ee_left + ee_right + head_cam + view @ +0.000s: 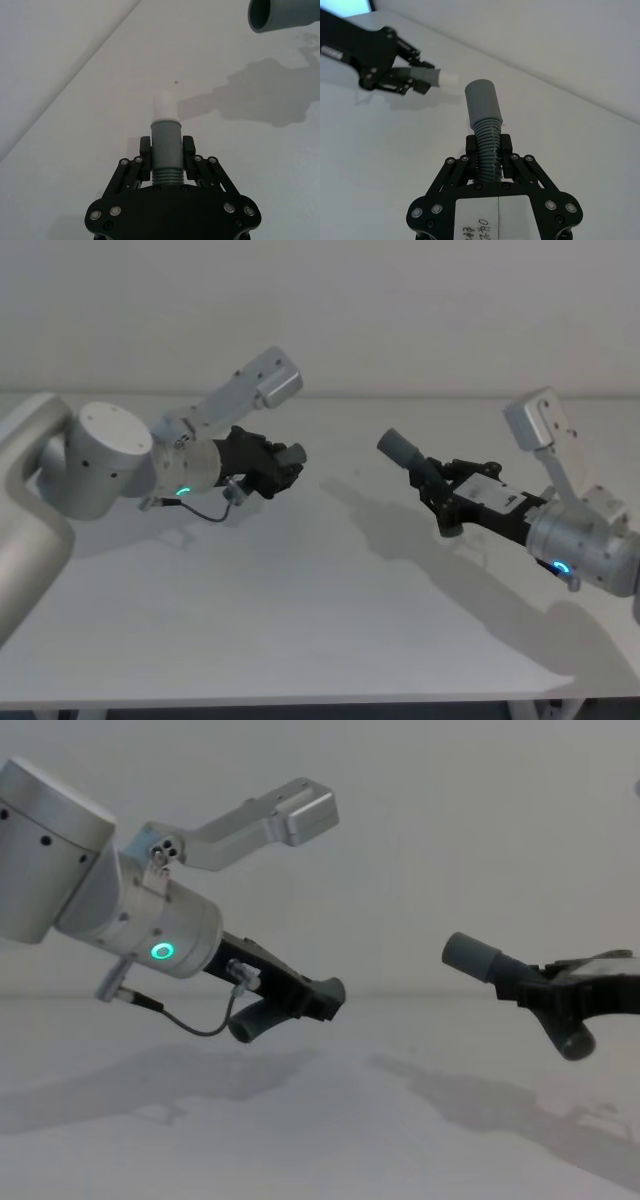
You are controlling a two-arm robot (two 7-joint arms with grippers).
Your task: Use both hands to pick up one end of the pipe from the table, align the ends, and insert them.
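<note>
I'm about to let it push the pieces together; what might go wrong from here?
The right hand clamps the ribbed section, so its socket cuff may flex aside under push. The narrow cuff in the left hand and that socket are apart and out of line, so its whitish tip could catch the rim.

I see open air between the narrow cuff [165, 107] clamped in my left gripper [288, 465] and the socket cuff [398, 447] topping the pipe [487, 147] in my right gripper [438, 487]; they sit well apart. Both hang above the table [330, 620], with bare white surface beneath. The wall [400, 320] bounds the far side
</note>
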